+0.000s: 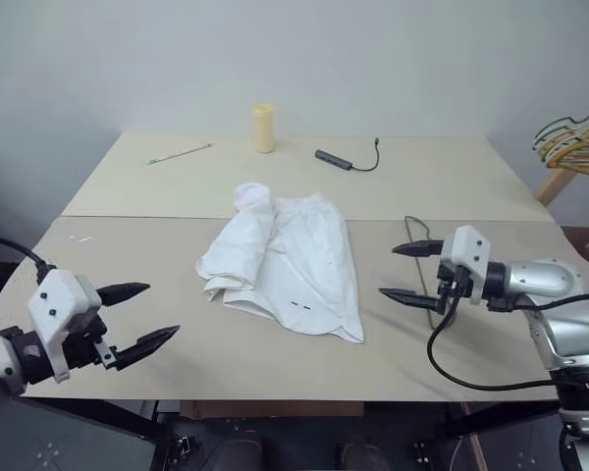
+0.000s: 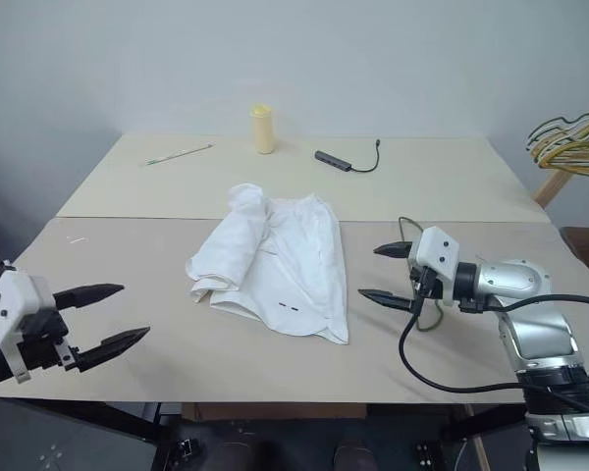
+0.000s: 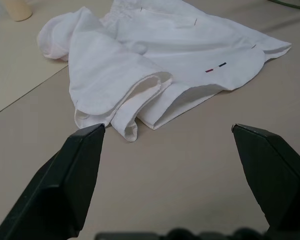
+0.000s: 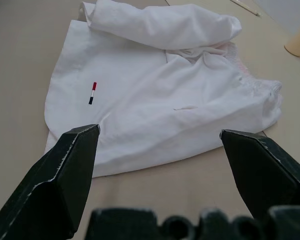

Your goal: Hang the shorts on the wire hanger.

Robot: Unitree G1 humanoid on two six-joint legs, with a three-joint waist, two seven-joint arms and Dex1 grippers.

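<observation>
**Both grippers wide open, shorts lying loose between them**

The right gripper hangs just above the table with its jaws spread wide and empty, pointing at the shorts. The left gripper hovers near the front edge, jaws equally wide, holding nothing. The shorts lie crumpled mid-table, one side rolled over. The wire hanger lies flat under the right gripper. A cream cup stands at the back
</observation>
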